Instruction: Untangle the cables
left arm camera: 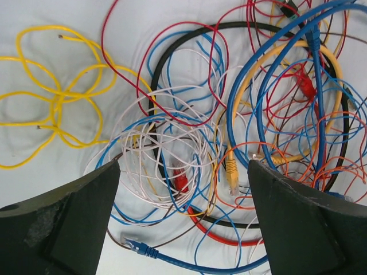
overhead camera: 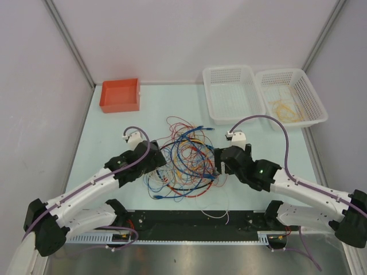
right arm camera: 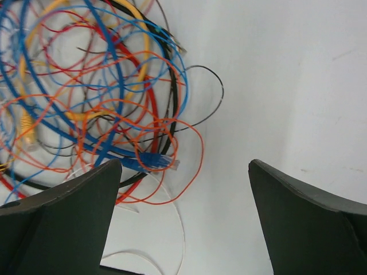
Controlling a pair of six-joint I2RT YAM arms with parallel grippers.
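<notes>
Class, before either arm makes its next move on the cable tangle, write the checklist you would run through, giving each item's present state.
1. Left hand open, nothing held: ok.
2. Right hand open, nothing held: ok.
3. Cable tangle lies between both hands: ok.
4. Blue plug at the tangle's edge free to pull: not ok, orange wire crosses its cable.
5. Yellow wire separate from the tangle: not ok, a red wire crosses it.
6. Right basket has room: ok.

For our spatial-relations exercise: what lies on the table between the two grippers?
The tangled cables fill the stretch between the left gripper and right gripper; the top view shows it.
</notes>
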